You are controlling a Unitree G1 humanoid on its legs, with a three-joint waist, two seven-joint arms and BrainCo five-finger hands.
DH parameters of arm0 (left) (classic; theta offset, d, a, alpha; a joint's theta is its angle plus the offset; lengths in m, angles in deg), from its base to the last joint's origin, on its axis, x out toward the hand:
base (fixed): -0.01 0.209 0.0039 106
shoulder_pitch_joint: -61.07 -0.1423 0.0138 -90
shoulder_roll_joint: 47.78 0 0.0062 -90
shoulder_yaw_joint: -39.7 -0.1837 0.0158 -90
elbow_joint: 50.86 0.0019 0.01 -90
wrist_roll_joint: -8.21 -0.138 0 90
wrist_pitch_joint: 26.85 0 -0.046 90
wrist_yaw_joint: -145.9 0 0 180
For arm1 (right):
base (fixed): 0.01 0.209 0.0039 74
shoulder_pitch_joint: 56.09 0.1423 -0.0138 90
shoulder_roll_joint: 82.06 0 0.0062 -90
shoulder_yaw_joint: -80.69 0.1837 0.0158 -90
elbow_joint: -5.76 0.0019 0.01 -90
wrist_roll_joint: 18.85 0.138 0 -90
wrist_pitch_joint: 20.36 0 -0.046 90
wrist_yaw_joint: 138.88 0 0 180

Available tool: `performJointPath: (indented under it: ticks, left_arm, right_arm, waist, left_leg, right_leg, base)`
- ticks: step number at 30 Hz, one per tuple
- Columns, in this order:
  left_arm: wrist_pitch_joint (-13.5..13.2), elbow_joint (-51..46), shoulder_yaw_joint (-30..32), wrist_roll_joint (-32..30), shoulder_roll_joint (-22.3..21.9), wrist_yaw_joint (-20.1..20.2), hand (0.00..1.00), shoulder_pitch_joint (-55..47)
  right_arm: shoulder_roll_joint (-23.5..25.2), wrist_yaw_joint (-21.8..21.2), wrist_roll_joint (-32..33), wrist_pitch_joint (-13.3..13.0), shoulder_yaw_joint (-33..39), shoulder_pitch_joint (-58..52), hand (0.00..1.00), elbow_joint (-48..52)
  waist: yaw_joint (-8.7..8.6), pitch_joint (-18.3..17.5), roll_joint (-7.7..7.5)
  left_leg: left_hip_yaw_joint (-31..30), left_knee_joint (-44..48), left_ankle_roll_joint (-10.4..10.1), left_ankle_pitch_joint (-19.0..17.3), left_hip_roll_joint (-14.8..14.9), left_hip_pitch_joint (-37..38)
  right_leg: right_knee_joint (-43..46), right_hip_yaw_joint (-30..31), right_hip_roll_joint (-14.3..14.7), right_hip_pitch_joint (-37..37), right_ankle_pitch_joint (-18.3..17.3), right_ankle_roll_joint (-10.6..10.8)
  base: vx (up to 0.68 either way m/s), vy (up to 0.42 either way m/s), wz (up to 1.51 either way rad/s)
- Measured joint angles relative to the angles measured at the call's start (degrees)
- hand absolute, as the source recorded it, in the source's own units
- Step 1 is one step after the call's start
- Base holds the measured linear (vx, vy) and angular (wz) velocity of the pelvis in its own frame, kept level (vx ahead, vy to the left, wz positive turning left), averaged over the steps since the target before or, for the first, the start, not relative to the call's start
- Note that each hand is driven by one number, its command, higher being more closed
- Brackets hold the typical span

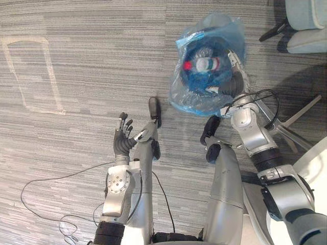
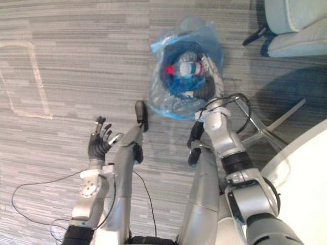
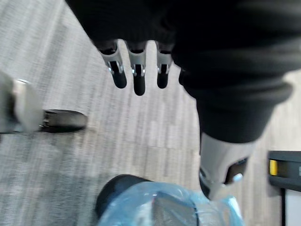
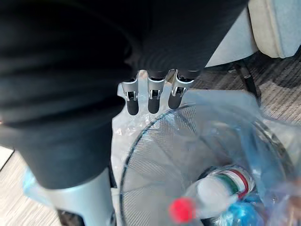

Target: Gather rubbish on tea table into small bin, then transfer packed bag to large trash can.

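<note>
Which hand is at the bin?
The right hand, fingers straight over the bagged bin; the left hand hangs open over carpet, apart from it.

Bright, even indoor light. Soft glare sits on the blue bag (image 1: 183, 97) beside the right hand (image 4: 154, 96); a soft shadow darkens the carpet (image 1: 301, 84) beyond it.

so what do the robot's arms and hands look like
Silver-grey rounded arms with black bands. The left hand and right hand have silver fingers with dark tips, and a dark ribbed cover over the back and wrist.
</note>
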Motion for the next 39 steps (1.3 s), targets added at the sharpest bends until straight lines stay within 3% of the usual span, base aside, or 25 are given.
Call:
performJointPath:
  ticks: [9,16,18,22,29,34,35,39]
  left_arm:
    - [0.2,-2.0,-1.3,-0.2,0.5,0.2,0.0,-1.3]
    - [0.1,-1.5,-0.9,-0.4,0.4,1.2,0.0,-1.3]
    - [-0.7,4.3,-0.4,-0.4,0.2,1.2,0.0,0.5]
    - [0.5,22.0,0.4,-1.4,-0.9,0.1,0.0,8.8]
    - [0.4,28.8,1.4,-0.2,-1.8,-0.7,0.0,12.9]
    - [0.1,31.3,2.4,0.2,-2.1,-1.7,0.0,13.9]
    - [0.0,31.7,3.5,1.0,-2.3,-1.8,0.0,14.4]
    - [-1.6,33.6,4.1,2.0,-3.0,-2.3,0.0,14.9]
  right_arm:
    - [2.0,-1.8,-11.5,-0.1,-1.9,-6.5,0.0,3.6]
    - [3.0,-3.6,-17.9,0.1,-4.9,-7.6,0.0,-4.6]
    - [4.2,-3.9,-18.2,0.2,-5.6,-7.6,0.0,-9.5]
    - [7.1,-4.2,-25.6,2.0,-9.9,-3.9,0.0,-20.8]
    - [11.3,-3.7,-27.7,4.2,-11.3,2.3,0.0,-30.3]
    - [12.8,-2.7,-29.0,5.9,-11.3,5.6,0.0,-34.9]
    - [13.2,-2.4,-29.2,6.5,-11.3,6.5,1.0,-35.3]
    - [13.3,-1.0,-29.2,7.1,-11.6,8.9,1.0,-35.4]
  waist:
    - [-1.39,-0.4,-0.5]
    - [-1.5,-0.6,-0.56]
    - [-1.33,-3.4,-1.05]
    - [-1.69,-3.7,-1.2]
    - [-1.58,-3.8,-1.21]
    - [-1.31,-3.8,-1.21]
    - [-1.31,-3.8,-1.21]
    - [-1.18,-3.8,-1.19]
  left_leg:
    - [0.0,1.2,0.0,-0.3,0.5,-0.6]
    - [0.6,1.8,0.1,-0.6,0.9,-0.8]
    - [0.9,1.9,0.1,-0.7,1.5,-2.7]
    - [0.9,2.6,0.6,0.2,1.6,-2.8]
    - [1.3,1.3,-0.1,-0.3,1.9,-2.4]
    - [3.1,-1.0,0.2,1.6,2.2,-2.6]
    - [3.3,-1.1,0.7,2.1,2.1,-2.8]
    - [3.2,-1.0,0.9,2.6,2.2,-3.0]
  right_leg:
    - [-0.1,-0.1,0.4,0.0,0.0,-0.1]
    - [-0.4,0.2,0.6,-0.4,0.1,-0.2]
    - [-1.0,0.2,1.0,-2.3,0.5,-0.4]
    - [-0.7,0.5,1.3,-2.2,0.6,-0.2]
    - [-0.3,0.5,1.4,-2.4,0.4,-0.2]
    - [-0.9,0.7,1.2,-3.7,0.8,-0.1]
    - [-0.9,0.7,1.2,-4.0,1.1,-0.4]
    - [-1.2,0.6,1.3,-4.0,1.1,-0.4]
  base:
    - [-0.01,-0.001,-0.02]
    - [-0.03,-0.001,-0.05]
    - [-0.02,-0.004,-0.09]
    - [-0.01,-0.004,-0.01]
    - [-0.05,-0.009,0.03]
    - [-0.04,-0.016,0.04]
    - [-0.03,-0.021,0.03]
    - [-0.05,-0.026,0.0]
